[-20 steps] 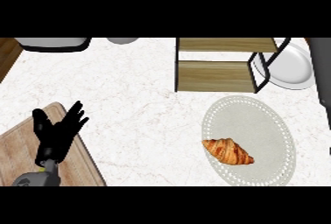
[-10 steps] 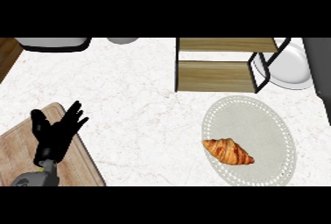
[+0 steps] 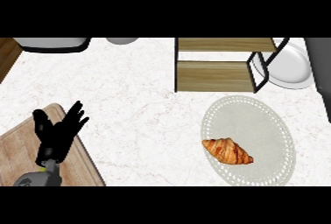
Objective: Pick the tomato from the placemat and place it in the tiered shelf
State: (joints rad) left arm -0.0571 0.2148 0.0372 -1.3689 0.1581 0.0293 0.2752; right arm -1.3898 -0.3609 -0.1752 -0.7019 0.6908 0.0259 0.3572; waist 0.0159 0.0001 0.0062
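Golden croissant (image 3: 227,151), judged light and flaky, was best taken across its thick middle; the left hand (image 3: 57,136) was seen with fingers apart.

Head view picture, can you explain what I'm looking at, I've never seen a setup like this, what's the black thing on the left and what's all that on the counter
This picture is taken as if from a humanoid robot's head, looking steeply down at a white marbled kitchen counter. The black shape at the left is the robot's left hand on a grey forearm. Its fingers are straight and point up. It holds nothing and rests over a wooden cutting board. The right hand is out of view. At the right lies a pale oval placemat with a croissant on it; no tomato shows anywhere. Behind the placemat stands a tiered shelf of wooden boards in a black frame, and a white plate sits at its right side.
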